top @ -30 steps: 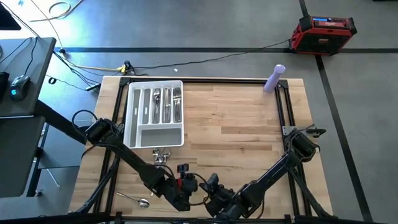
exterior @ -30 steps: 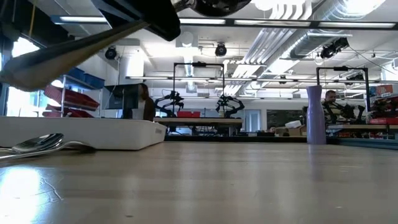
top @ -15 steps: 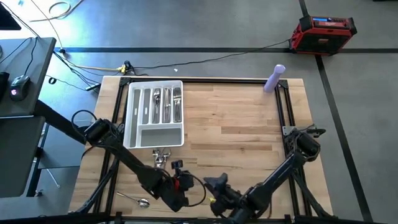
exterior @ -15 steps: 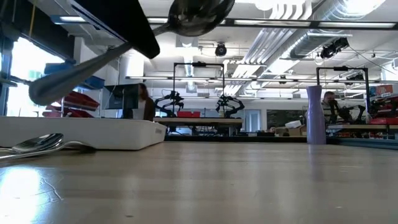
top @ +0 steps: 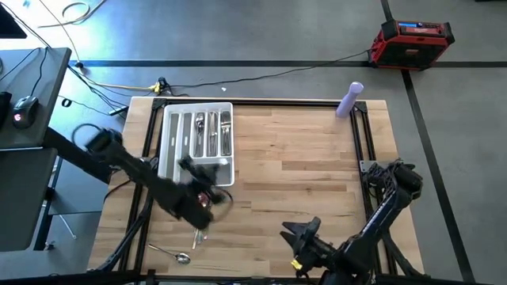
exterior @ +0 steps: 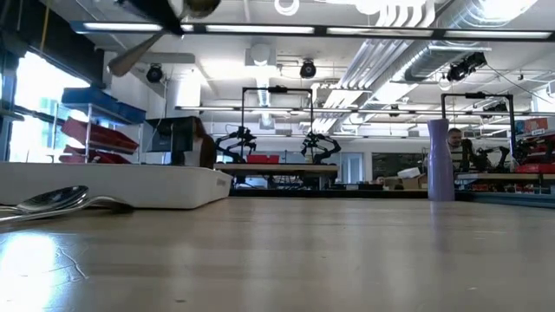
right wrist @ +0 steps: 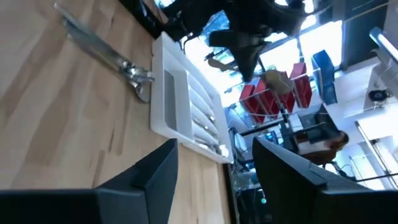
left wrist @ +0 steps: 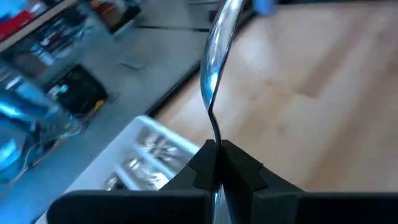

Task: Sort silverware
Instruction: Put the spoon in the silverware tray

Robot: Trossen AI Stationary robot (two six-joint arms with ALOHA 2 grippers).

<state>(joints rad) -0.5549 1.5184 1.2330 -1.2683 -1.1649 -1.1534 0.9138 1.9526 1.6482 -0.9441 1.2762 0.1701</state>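
Fingers (left wrist: 239,168) of the left gripper (left wrist: 217,163) pinch a spoon (left wrist: 214,74) near the tray (top: 170,150)'s front edge; the right gripper (right wrist: 214,163) gapes empty near the table (top: 317,166)'s front edge.

Left tool (top: 202,194) clamped shut, arm raised – right tool (top: 305,237) spread open, arm raised too

White tray (top: 169,150) on wood table (top: 309,158), purple bottle (top: 349,100) far corner, red box (top: 413,41) on floor

Grey floor (top: 261,47) crossed by dark lines; red case (top: 413,41) on it. Desk (top: 24,95) at left. Ceiling strip lights (exterior: 364,30) lit.
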